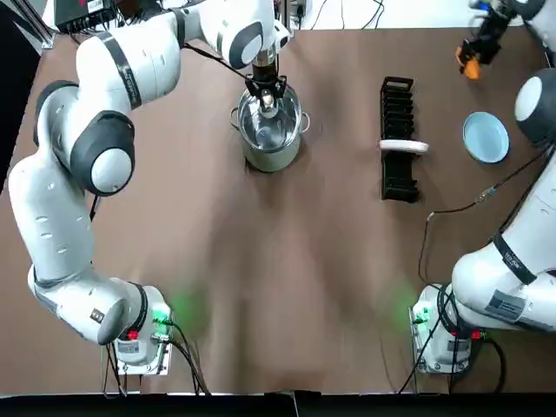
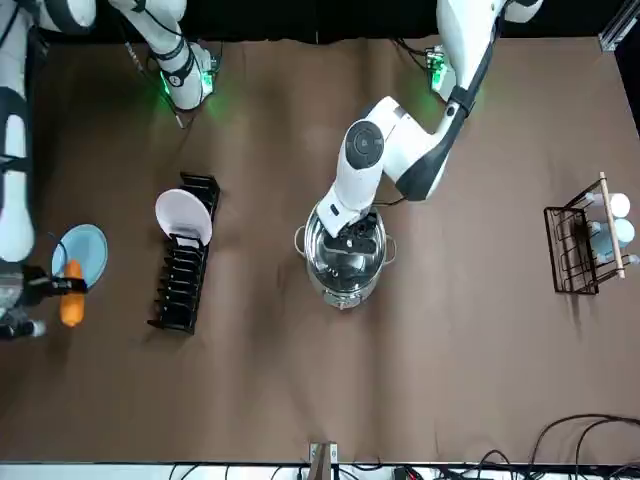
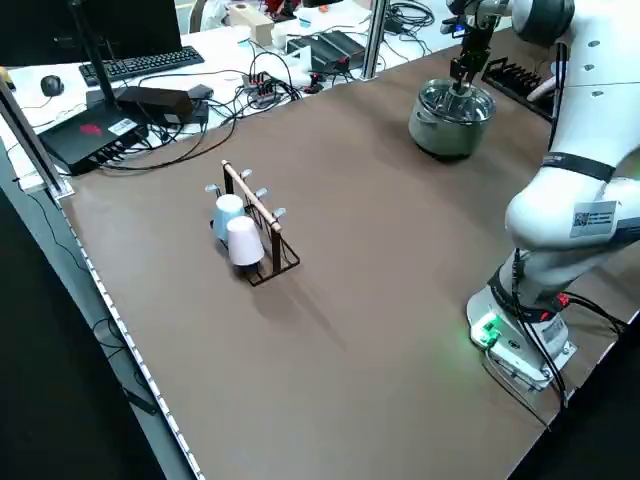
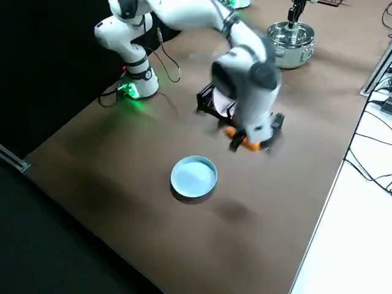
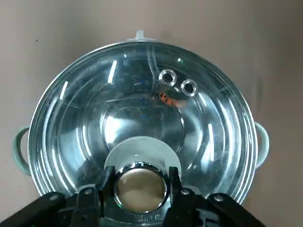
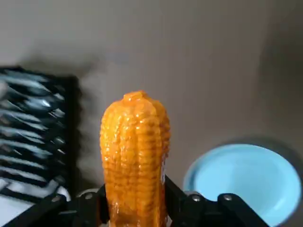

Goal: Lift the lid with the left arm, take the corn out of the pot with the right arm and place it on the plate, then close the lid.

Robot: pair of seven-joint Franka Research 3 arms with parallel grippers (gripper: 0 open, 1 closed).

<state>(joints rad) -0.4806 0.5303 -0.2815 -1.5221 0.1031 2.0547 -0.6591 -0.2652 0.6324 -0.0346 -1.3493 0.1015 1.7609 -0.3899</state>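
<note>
**Top view.** Left gripper [image 1: 265,89] at upper centre, straight over pot [image 1: 271,143], fingers pinched on top of lid [image 1: 259,123]. Lid across pot mouth; fully seated or a hair clear, cannot tell. Right gripper [image 1: 473,57] in upper right corner, closed on corn [image 1: 470,68], held clear of tabletop [image 1: 287,287]. Blue plate [image 1: 485,137] below corn in frame, apart from it. Black dish rack [image 1: 398,178] between pot and blue plate, one white plate [image 1: 404,147] slotted in.

**Front view.** Corn [image 2: 71,300] at left edge, by lower rim of blue plate [image 2: 88,248] in frame. Wire cup rack [image 2: 572,250] at right, well apart from pot.

**Left side view.** Cup rack at centre left, pot at upper right. Keyboard [image 3: 130,65] and cables beyond tabletop edge, upper left.

**Right side view.** Wrist of right arm in front of dish rack, part of rack hidden. Corn up and right of blue plate, no contact.

**Left wrist view.** Knob [image 5: 140,187] gripped between both fingers [image 5: 106,187]. Pot handles at either side of frame.

**Right wrist view.** Corn upright between fingers [image 6: 177,201]. Blue plate at lower right, dish rack at left.
</note>
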